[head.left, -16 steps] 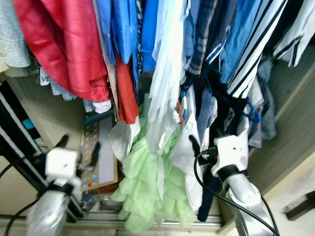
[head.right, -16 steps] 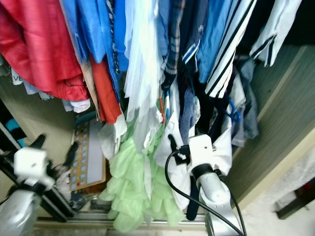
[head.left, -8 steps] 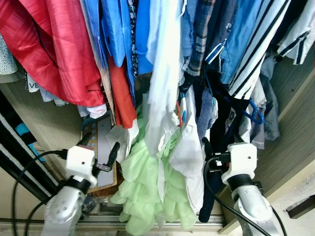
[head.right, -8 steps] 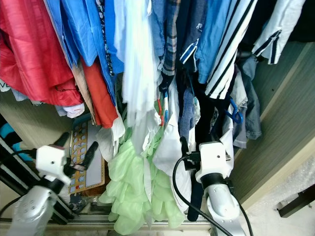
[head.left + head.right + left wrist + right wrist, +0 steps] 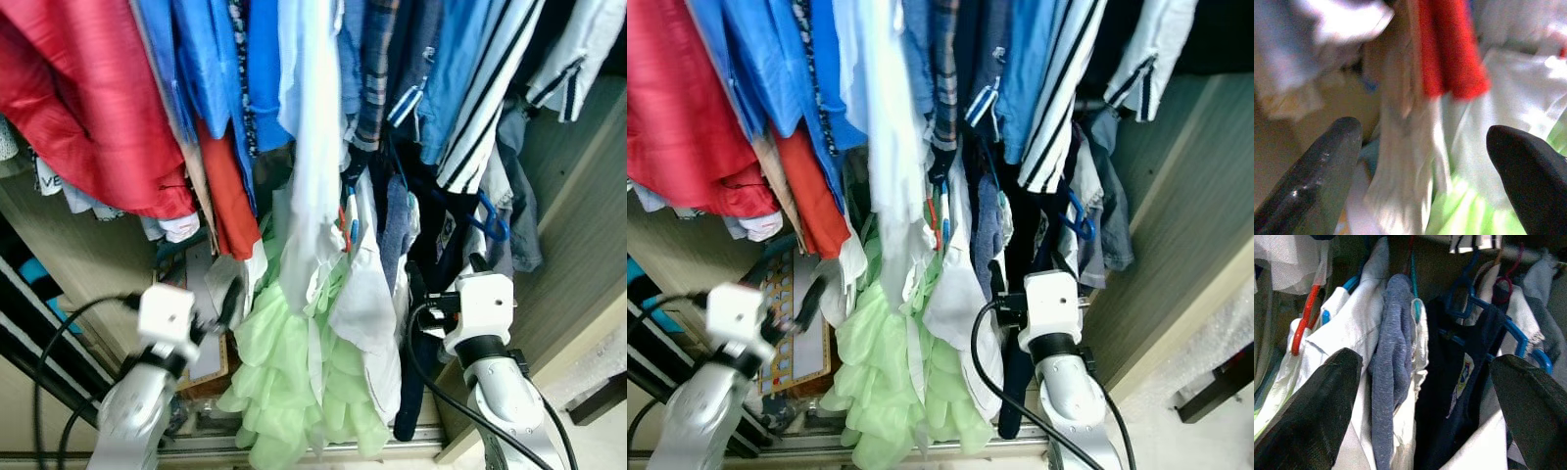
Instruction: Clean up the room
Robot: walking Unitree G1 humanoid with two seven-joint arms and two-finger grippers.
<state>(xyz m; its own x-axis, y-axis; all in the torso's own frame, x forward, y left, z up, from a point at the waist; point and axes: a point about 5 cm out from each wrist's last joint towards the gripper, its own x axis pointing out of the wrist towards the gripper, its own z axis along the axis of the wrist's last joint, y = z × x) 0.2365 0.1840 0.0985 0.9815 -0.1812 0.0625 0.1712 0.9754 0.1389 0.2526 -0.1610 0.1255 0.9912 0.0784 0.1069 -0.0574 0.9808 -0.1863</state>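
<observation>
Clothes hang close together in an open wardrobe: a red garment (image 5: 78, 108), blue shirts (image 5: 225, 69), a long white garment (image 5: 313, 147), a light green ruffled dress (image 5: 284, 372) and a striped shirt (image 5: 480, 98). My left gripper (image 5: 186, 294) is open, low on the left, beside a white cloth (image 5: 1405, 161) and an orange-red garment (image 5: 1449, 49). My right gripper (image 5: 444, 266) is open too, just in front of a navy garment (image 5: 1459, 396), a grey-blue knit (image 5: 1393, 347) and a white shirt (image 5: 1347, 333) on blue and red hangers. Neither holds anything.
The wardrobe's wooden side panel (image 5: 578, 255) rises close on the right. A dark striped sliding door (image 5: 29, 323) stands at the left. A colourful flat board (image 5: 794, 323) leans on the wardrobe floor behind the door track (image 5: 196, 452). Bare floor (image 5: 598, 431) shows at bottom right.
My left gripper has moved right, closer to the white cloth and the green dress. The right gripper has also shifted a little. The camera has moved slightly.
</observation>
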